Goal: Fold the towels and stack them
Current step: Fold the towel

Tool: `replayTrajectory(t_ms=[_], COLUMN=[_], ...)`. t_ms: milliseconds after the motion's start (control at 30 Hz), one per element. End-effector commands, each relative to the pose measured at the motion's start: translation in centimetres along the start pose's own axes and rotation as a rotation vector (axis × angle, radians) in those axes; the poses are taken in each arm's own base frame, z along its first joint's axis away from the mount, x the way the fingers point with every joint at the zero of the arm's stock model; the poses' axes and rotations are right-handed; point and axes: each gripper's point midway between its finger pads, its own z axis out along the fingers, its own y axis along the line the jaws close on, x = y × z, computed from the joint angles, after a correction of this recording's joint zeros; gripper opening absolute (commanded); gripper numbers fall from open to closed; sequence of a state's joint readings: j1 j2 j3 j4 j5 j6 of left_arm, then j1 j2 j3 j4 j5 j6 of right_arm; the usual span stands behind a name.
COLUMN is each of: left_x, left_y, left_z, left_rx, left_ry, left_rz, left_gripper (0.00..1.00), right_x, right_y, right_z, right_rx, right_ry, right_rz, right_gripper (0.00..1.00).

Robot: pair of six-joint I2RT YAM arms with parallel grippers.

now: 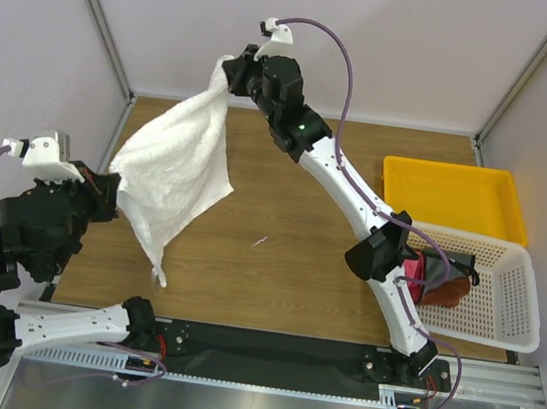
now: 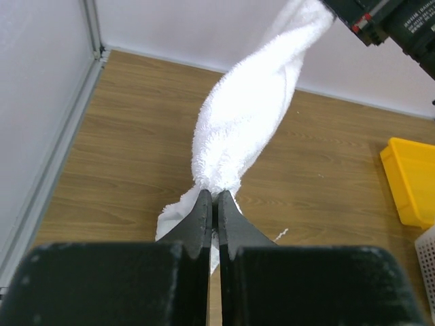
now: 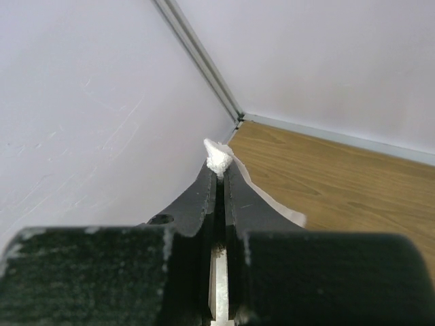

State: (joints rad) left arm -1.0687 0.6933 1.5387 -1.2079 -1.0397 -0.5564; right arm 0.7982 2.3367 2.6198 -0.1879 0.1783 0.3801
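two corners of the white towel (image 1: 173,166) are pinched. the left gripper (image 2: 215,198), at 9 o'clock in the top view, is closed tight on one. the right gripper (image 3: 217,173), at 11 o'clock, is closed tight on the other. the cloth hangs stretched between them, one loose corner drooping toward 6 o'clock. a reddish-brown towel (image 1: 449,291) and a pink towel (image 1: 413,268) lie in the basket (image 1: 513,297) at 3 o'clock.

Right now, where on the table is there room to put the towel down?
The table is bare in the middle, between the hanging towel and the right arm, save a tiny white scrap. Another patch lies by the back wall, left of the tray. The right side is crowded: tray and basket.
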Motion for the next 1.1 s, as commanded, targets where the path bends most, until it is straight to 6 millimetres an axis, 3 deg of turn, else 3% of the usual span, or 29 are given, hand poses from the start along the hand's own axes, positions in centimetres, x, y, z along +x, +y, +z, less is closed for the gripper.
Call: replayTrajectory(t_ms=[0,200,400,533,600,667,733,800,833,900,967,1033,1067], left_x=[-2.6,-4.7,-7.7,-8.3,-7.5,-5.2,-2.7,1.6,3.2,8.0,12.3,15.6,17.0], left_y=[2.3,3.4,2.9,1.6,-0.2,-3.2,-5.5,-9.4,-10.8,-14.6,-17.5,-20.1,-21.4], left_z=[-0.7,-1.2,-1.0,-0.6,0.0,1.3,2.4,3.8,4.2,4.6,5.1,4.3,4.4], left_rx=[-0.064,-0.093,-0.126,-0.112,-0.045,0.032,0.084,0.186,0.225,0.366,0.455,0.558,0.584], left_ry=[-0.083,-0.139,-0.21,-0.223,-0.205,-0.153,-0.087,0.012,0.045,0.139,0.214,0.29,0.307], left_rz=[0.015,0.024,0.112,0.161,0.195,0.266,0.293,0.305,0.294,0.234,0.162,0.14,0.119], left_gripper=[0.0,0.0,0.0,0.0,0.0,0.0,0.0,0.0,0.0,0.01,0.0,0.0,0.0], right_x=[-3.1,-4.1,-7.8,-9.4,-8.8,-7.3,-4.8,-2.7,-1.1,0.9,2.6,2.9,3.9], right_y=[2.3,3.9,5.6,5.8,5.0,3.7,0.6,-1.1,-3.8,-6.2,-9.8,-12.2,-15.1], right_z=[0.0,-0.1,-1.7,-2.5,-2.4,-2.0,-1.5,-1.6,-1.8,-2.6,-4.3,-5.7,-7.2], right_rx=[-0.092,-0.16,-0.192,-0.193,-0.171,-0.143,-0.109,-0.126,-0.085,-0.044,0.034,0.08,0.141], right_ry=[-0.09,-0.124,-0.202,-0.226,-0.198,-0.145,-0.043,0.058,0.114,0.182,0.225,0.236,0.27], right_rz=[0.06,0.1,0.082,0.061,0.036,0.038,0.055,0.118,0.127,0.123,0.111,0.112,0.119], right_gripper=[0.0,0.0,0.0,0.0,0.0,0.0,0.0,0.0,0.0,0.0,0.0,0.0,0.0])
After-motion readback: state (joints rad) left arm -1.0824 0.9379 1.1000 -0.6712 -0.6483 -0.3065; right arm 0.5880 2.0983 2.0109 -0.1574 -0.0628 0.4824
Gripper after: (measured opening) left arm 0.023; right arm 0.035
